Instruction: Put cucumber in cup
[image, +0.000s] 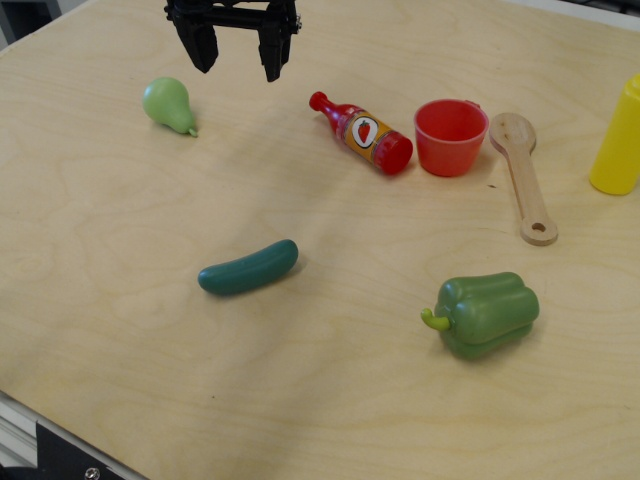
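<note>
1 smooth sausage-shaped cucumber (248, 268) on pale plywood table (120, 330), round tapered red plastic cup (451, 137) apart, black fingers (204, 47) spread wide, empty

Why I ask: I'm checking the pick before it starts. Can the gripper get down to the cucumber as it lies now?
Probably yes. The gripper hangs open above the table's far side, and the cucumber lies flat by itself on bare wood, apart from the pear and bell pepper. Nothing stands between them.

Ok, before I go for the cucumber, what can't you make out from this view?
- Gripper: top edge cuts off everything above the fingers; height over the table unclear.
- Yellow bottle: cut by the right edge.
- Cup: its near wall hides part of the inside bottom.
- Ketchup bottle: label text too small.
</note>
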